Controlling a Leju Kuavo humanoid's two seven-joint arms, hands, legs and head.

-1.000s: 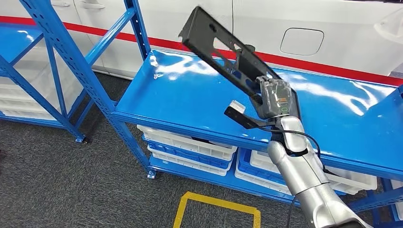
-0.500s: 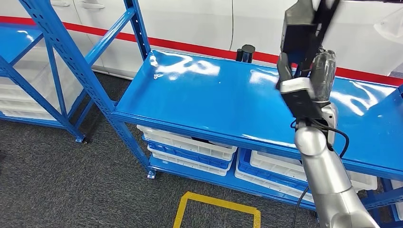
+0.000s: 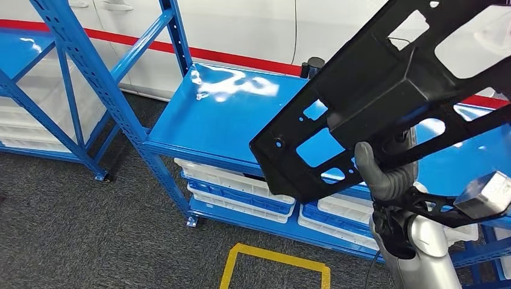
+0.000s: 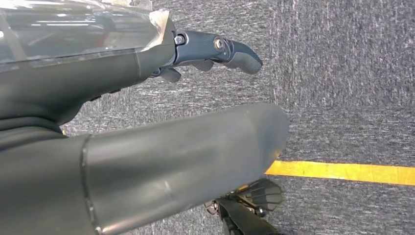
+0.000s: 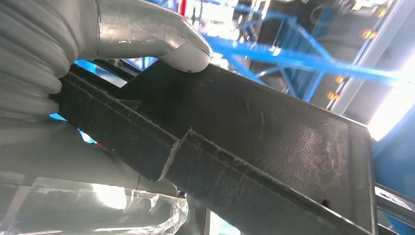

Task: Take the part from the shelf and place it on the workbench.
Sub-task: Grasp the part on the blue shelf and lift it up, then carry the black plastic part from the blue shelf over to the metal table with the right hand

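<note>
We see the part [image 3: 385, 96] as matt black plastic, its inner face [image 5: 274, 142] finely textured and scuffed. The shelf [image 3: 223, 114] is glossy blue painted metal, and the floor [image 3: 78, 235] is rough grey carpet. Our right hand [image 3: 385, 177] has a smooth grey thumb.

Black perforated part [image 3: 385, 90], tilted, aloft

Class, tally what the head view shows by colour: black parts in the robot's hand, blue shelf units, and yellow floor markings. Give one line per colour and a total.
Black part, held by the right hand: 1
Blue shelf units: 2
Yellow floor marking: 1
Total: 4
</note>
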